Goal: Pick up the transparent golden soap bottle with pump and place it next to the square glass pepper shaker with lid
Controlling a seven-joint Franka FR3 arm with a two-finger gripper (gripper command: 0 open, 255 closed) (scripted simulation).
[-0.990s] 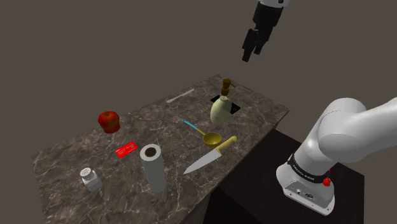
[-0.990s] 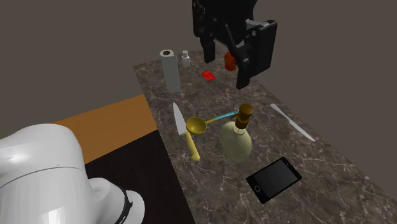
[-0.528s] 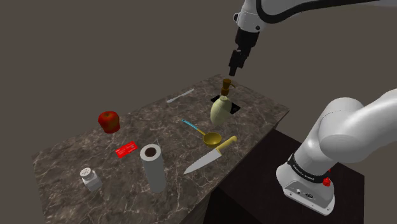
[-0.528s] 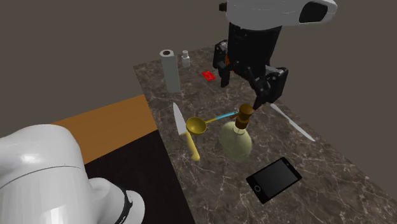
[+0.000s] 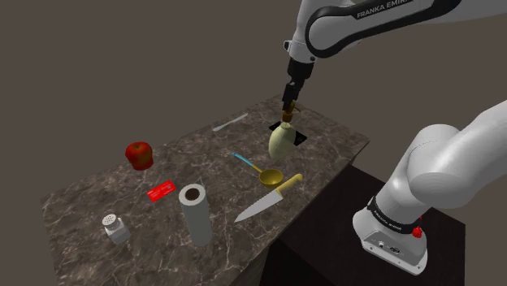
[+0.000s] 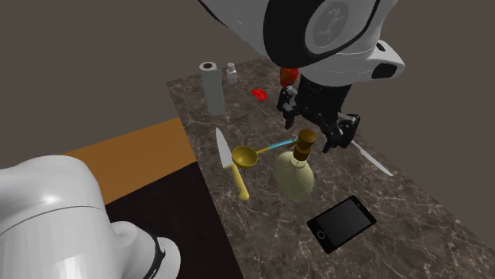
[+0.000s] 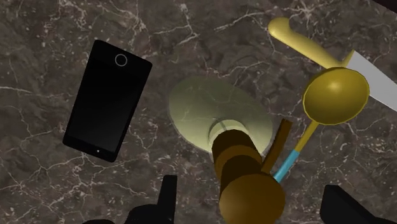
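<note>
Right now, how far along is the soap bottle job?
Done: the approach. The gripper sits over the soap bottle. In hand: its open fingers straddle the brown pump without clasping it. Left: close, lift, and carry the bottle across the table to the pepper shaker, which stands at the opposite end.

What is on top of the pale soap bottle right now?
A brown pump tops the soap bottle; the open gripper hangs over it, fingers apart. The bottle's body lets the table beneath show through.
</note>
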